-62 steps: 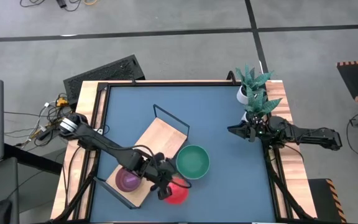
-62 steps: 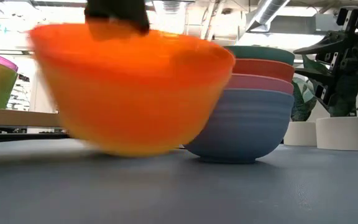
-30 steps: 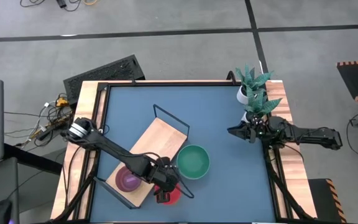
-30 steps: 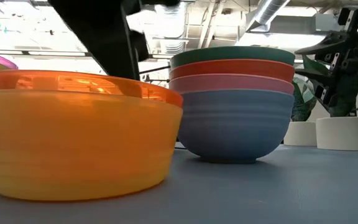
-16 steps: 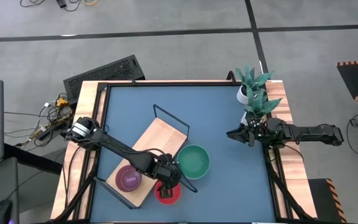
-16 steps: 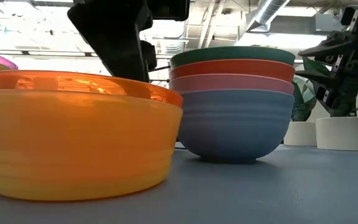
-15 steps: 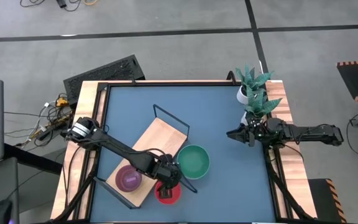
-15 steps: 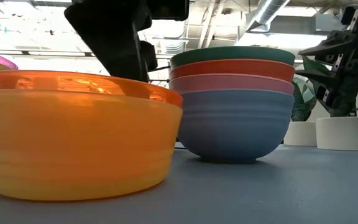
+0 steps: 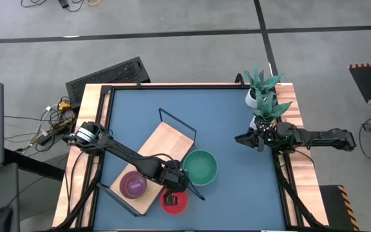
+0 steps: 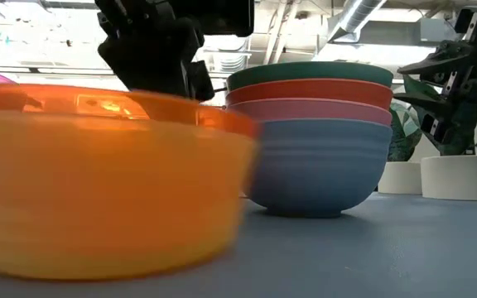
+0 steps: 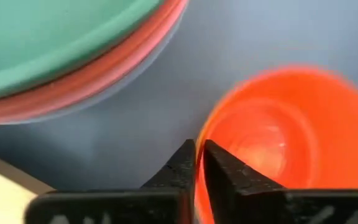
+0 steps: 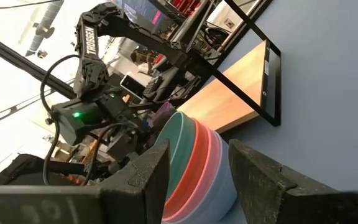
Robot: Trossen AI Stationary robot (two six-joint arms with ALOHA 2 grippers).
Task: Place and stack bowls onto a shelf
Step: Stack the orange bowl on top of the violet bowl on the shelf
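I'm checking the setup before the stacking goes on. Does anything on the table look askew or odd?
Yes: the long light-wood shelf lies diagonally across the blue tabletop instead of square to its edges. Nothing looks spilled or damaged.

A blue worktop with light wooden edges is standing on a grey floor crossed by dark lines. Two white pots holding a green plant are sitting at the worktop's right edge. A tangle of cables is lying just off the left edge, and a dark flat panel is resting near the far left corner.
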